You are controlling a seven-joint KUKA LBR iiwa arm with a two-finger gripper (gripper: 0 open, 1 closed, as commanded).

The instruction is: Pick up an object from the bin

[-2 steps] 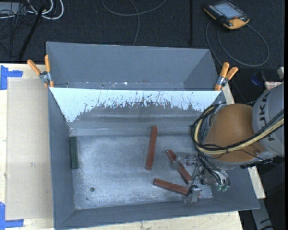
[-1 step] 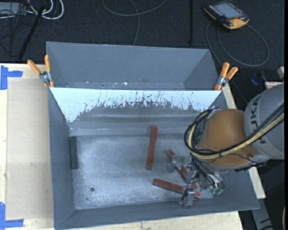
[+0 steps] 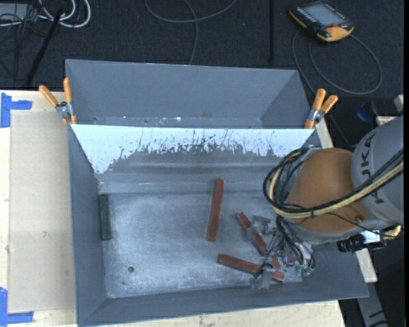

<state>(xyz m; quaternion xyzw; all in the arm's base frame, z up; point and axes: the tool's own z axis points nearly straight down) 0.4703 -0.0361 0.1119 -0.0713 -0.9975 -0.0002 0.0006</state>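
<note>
Crowding the grey metal bin's (image 3: 191,101) near right corner, the gripper (image 3: 267,271) hangs over a short reddish-brown block (image 3: 235,262). Whether it is spread or closed, I cannot tell. The block's right end lies under the gripper, so an off-centre grab could tip it, or catch the neighbouring small brown blocks (image 3: 244,221).

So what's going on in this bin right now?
The robot arm reaches into the grey bin from the right, its gripper down in the near right corner among a few short reddish-brown blocks. Another reddish-brown block lies mid-floor and a dark green bar by the left wall. Whether it grips anything is unclear.
</note>
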